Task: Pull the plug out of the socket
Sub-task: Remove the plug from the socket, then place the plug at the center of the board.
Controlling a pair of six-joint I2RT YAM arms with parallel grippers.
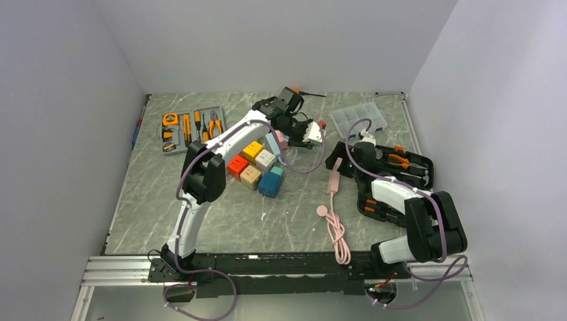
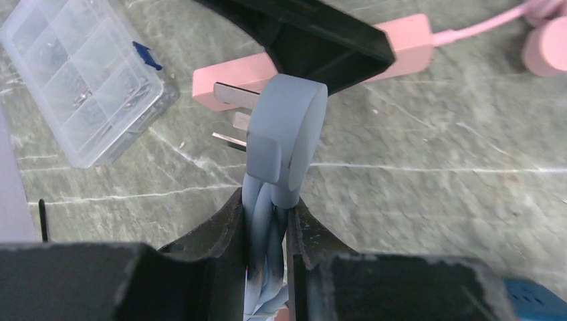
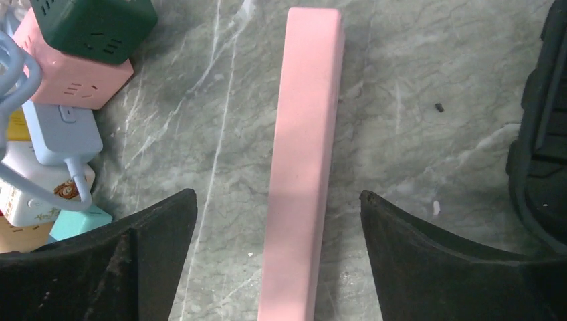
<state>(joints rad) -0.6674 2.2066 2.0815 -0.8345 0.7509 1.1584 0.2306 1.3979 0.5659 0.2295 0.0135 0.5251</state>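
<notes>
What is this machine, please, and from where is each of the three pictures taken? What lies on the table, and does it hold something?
These are two robot arms bolted to a table. One picture looks down from above; the other two come from cameras on each wrist. The left claw is shut on the cable of a grey-blue plug, its metal prongs bare in the air. The right claw is open above a pink power strip, touching nothing. Also on the marble table: coloured socket cubes, a clear parts box and a tool tray.
</notes>
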